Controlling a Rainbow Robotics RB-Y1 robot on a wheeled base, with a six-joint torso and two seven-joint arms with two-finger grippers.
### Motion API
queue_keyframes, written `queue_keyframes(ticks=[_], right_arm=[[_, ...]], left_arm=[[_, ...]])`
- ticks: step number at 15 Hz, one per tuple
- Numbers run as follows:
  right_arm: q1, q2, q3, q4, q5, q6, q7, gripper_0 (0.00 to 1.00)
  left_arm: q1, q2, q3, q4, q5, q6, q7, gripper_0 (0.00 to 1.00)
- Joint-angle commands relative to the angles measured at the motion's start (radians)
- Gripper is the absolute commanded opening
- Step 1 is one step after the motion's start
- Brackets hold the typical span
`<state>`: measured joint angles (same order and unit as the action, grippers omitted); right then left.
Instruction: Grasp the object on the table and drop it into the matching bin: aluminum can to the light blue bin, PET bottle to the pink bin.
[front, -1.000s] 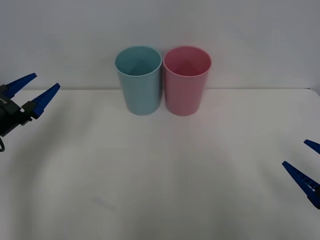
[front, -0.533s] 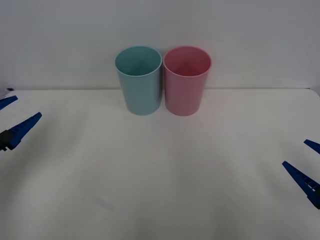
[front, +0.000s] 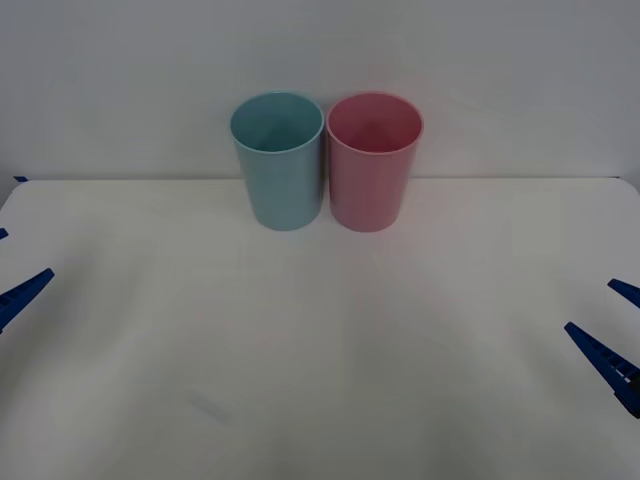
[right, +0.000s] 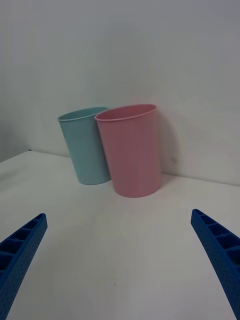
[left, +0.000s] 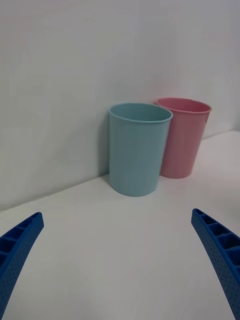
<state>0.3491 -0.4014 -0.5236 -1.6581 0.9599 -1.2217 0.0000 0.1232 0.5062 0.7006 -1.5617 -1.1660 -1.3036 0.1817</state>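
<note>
The white counter (front: 320, 350) carries the light blue bin (front: 280, 170) and the pink bin (front: 372, 175), upright and touching at its far side. The aluminum can's position cannot be told; it may lie inside a bin. Judgement: the arms are parking, so each should stay well apart from the bins. The left end effector (front: 10, 265) and the right end effector (front: 590, 305) sit at the counter's side edges, spread wide, holding nothing.
</note>
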Motion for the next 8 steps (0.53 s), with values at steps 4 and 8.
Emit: queue_keyframes(ticks=[4,8], right_arm=[[0.0,0.0,0.0,0.0,0.0,0.0,0.0,1.0],[0.0,0.0,0.0,0.0,0.0,0.0,0.0,1.0]], left_arm=[[0.018,0.002,-0.026,0.0,0.016,0.0,-0.007,1.0],[0.018,0.002,-0.026,0.0,0.016,0.0,-0.007,1.0]])
